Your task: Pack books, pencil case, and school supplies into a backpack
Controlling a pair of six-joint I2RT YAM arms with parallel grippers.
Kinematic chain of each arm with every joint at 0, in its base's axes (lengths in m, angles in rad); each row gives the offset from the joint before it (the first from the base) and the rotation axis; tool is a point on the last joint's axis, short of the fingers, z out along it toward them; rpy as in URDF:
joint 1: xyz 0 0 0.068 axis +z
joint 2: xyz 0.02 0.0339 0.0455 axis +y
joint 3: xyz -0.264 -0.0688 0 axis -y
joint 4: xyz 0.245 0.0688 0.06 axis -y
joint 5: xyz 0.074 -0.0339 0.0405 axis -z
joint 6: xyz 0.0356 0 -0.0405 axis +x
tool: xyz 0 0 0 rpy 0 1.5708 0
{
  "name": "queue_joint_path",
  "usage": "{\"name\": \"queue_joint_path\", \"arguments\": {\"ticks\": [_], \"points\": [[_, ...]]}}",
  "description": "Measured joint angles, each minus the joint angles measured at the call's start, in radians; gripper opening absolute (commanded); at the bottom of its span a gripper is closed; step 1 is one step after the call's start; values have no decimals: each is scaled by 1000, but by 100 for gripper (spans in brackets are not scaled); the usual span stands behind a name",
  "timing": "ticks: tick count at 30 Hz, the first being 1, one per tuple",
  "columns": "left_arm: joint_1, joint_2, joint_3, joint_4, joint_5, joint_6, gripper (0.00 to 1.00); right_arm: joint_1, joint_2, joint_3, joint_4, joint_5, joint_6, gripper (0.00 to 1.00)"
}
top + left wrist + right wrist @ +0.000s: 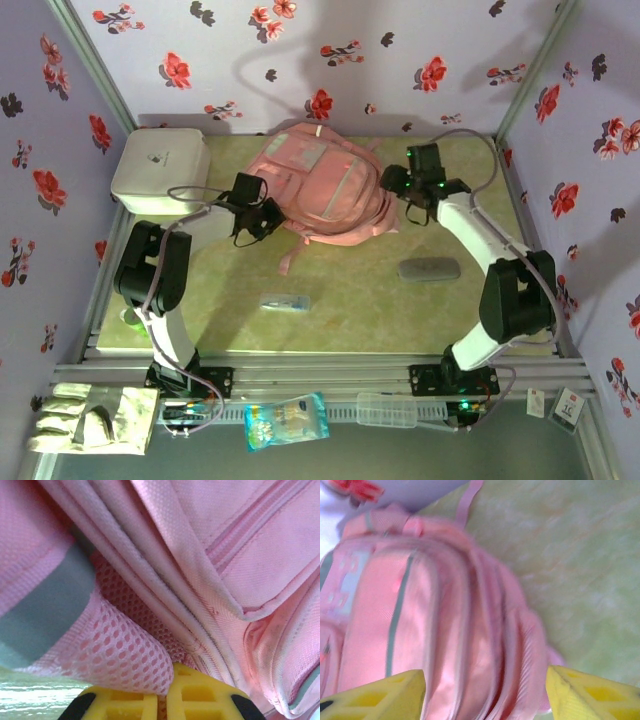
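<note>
**Pale green tabletop (350, 330): packing unfinished**

Floral-papered booth walls on three sides. Nearest the arm bases, loose on the tabletop: small clear flat packet with pale blue contents (285, 302). Further right and well apart from it, flat grey oblong pencil case (429, 269). Both outside the bag, so not yet packed.

Beyond them, at the far middle: large pink fabric backpack (320, 185), lying flat with front pockets up. Left gripper (165, 702) pressed against the backpack's left side, yellow fingers together, apparently pinching the pink mesh side pocket, though hard to be sure from so close. Probably there to steady the backpack or tug its mouth open.

Right gripper (485, 692) hanging over the backpack's right edge, fingers spread wide with nothing between them, likely poised for a zip or flap.

Far left corner: white rounded box (160, 170), apart from the backpack.
</note>
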Motion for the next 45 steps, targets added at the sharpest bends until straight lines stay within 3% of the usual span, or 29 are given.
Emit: {"name": "queue_joint_path", "arguments": {"ticks": [10, 13, 19, 25, 34, 45], "points": [[-27, -6, 44, -32, 3, 5, 0, 409, -8, -122, 1, 107, 44, 45], [-29, -6, 54, -39, 4, 5, 0, 475, 17, -121, 39, 134, 43, 37], [-39, -6, 69, -45, 11, 8, 0, 489, 176, -77, 80, 148, 43, 28], [-40, -8, 70, -45, 15, 8, 0, 489, 275, -18, 90, 166, 31, 28], [-41, -8, 71, -45, 16, 9, 0, 491, 348, 95, 64, 274, 18, 28], [-50, -8, 71, -37, 18, 12, 0, 497, 379, 142, -4, 360, 19, 14]]}}
